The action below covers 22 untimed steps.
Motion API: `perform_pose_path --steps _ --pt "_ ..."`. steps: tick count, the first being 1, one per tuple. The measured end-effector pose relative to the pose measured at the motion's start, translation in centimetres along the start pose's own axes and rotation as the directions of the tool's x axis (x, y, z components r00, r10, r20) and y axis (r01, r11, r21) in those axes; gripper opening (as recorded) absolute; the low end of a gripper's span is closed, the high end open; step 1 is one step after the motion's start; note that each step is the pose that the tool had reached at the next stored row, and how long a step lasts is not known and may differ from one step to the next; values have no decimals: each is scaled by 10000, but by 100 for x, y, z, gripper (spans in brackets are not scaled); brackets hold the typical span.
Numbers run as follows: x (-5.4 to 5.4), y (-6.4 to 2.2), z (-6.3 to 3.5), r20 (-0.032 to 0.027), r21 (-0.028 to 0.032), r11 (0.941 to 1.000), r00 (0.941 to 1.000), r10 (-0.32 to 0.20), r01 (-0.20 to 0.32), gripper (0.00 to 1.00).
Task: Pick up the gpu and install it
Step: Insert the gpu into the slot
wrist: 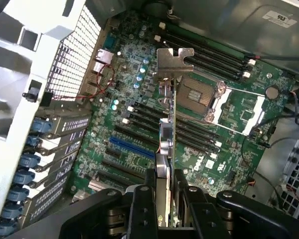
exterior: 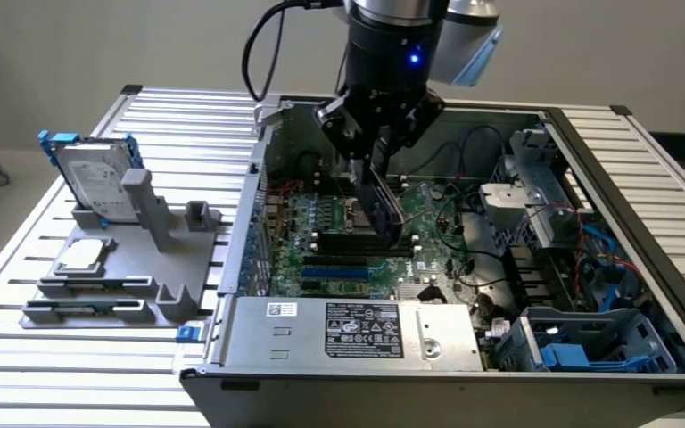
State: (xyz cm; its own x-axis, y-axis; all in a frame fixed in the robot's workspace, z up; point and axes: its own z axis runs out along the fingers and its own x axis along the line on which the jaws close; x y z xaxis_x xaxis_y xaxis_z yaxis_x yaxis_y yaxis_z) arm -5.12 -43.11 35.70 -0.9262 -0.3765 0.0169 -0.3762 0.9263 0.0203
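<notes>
The gpu (exterior: 381, 207) hangs edge-down inside the open computer case (exterior: 628, 187), above the green motherboard (exterior: 318, 227). My gripper (exterior: 378, 143) is shut on its upper edge. In the wrist view the gpu (wrist: 167, 139) appears edge-on, with its silver end bracket (wrist: 175, 62) at the far end. The gripper (wrist: 163, 199) fingers clamp it from both sides. The card floats over the black expansion slots (wrist: 139, 117), close to the blue slot (wrist: 132, 148); whether it touches a slot I cannot tell.
A grey fixture (exterior: 140, 267) on the slatted table, at the exterior view's left, holds a silver hard drive in a blue frame (exterior: 93, 178) and a square processor chip (exterior: 85, 254). The power supply (exterior: 342, 330), cables (exterior: 485, 259) and the CPU socket (wrist: 197, 94) crowd the case.
</notes>
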Motion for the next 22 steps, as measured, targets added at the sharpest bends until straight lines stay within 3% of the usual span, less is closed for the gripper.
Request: perform_pose_path --steps 6,11,17,22 --pt "0 0 4 -23 16 9941 9941 -1082 1082 26" --pt "0 0 7 -43 29 9802 9802 -1981 1981 26" --pt "0 0 10 -70 42 9527 9527 -3039 3039 26" --pt "0 0 12 -93 50 9209 9209 -3897 3898 26"
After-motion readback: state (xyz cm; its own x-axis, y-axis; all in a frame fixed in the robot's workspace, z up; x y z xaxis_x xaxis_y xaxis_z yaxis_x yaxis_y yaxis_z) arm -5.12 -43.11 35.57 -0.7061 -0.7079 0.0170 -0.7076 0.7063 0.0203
